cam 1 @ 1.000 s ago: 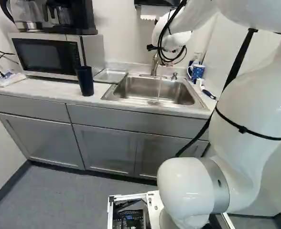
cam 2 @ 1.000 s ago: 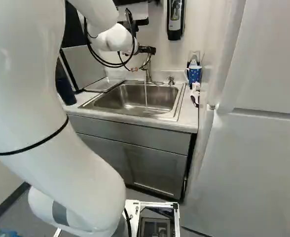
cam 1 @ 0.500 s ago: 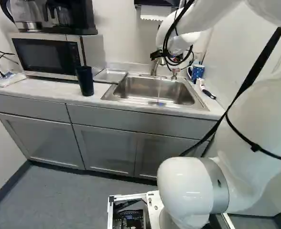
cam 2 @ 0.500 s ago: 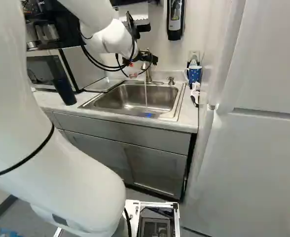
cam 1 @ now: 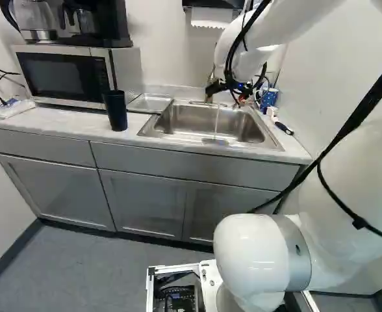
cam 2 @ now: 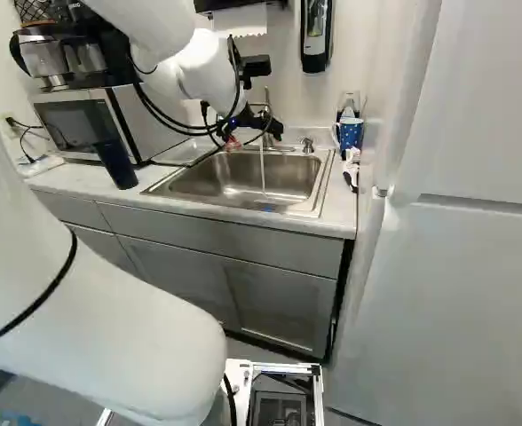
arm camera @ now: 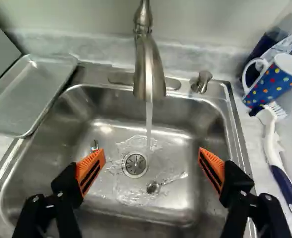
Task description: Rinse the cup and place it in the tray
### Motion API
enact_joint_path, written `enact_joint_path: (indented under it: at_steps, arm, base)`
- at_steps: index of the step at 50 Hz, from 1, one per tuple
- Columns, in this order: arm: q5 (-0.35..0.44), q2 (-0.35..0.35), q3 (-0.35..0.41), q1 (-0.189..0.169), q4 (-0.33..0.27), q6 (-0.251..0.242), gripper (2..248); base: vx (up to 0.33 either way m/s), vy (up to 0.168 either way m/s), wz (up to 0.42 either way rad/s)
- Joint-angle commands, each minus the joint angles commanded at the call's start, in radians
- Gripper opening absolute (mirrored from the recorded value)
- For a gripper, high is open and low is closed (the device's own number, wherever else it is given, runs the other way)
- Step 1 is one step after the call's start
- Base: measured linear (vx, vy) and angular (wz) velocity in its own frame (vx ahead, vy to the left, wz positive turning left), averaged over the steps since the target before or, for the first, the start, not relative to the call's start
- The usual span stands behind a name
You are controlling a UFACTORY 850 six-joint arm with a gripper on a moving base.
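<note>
The gripper (cam 2: 255, 133) hangs above the sink (arm camera: 190, 213), its orange pads (arm camera: 90, 171) spread well apart. Ahead of the fingers, water (arm camera: 149, 124) runs from the faucet (arm camera: 149, 67) into the basin, where a small spoon-like thing (arm camera: 154, 188) lies near the drain (arm camera: 135, 164). Next to the sink, on the microwave (cam 1: 64, 75) side, there's the metal tray (arm camera: 29, 94). The tall dark cup (cam 1: 115, 110) stands upright on the counter (cam 1: 54, 122), in front of the microwave. Over at the sink's other side sit a blue dotted mug (arm camera: 275, 82) and a brush (arm camera: 272, 144).
</note>
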Motion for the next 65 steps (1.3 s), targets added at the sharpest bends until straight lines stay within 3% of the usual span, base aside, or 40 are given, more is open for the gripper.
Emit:
enact_joint_path:
  at_steps: [9,37,65]
  arm:
    - [-0.092,0.000,0.000,0.000,0.000,0.000,247]
    - [-0.094,0.001,0.001,0.004,0.000,0.000,247]
    - [-0.094,0.006,0.005,0.097,0.000,0.000,247]
  base:
    - [0.000,0.000,0.000]
    - [0.000,0.000,0.000]
    - [0.000,0.000,0.000]
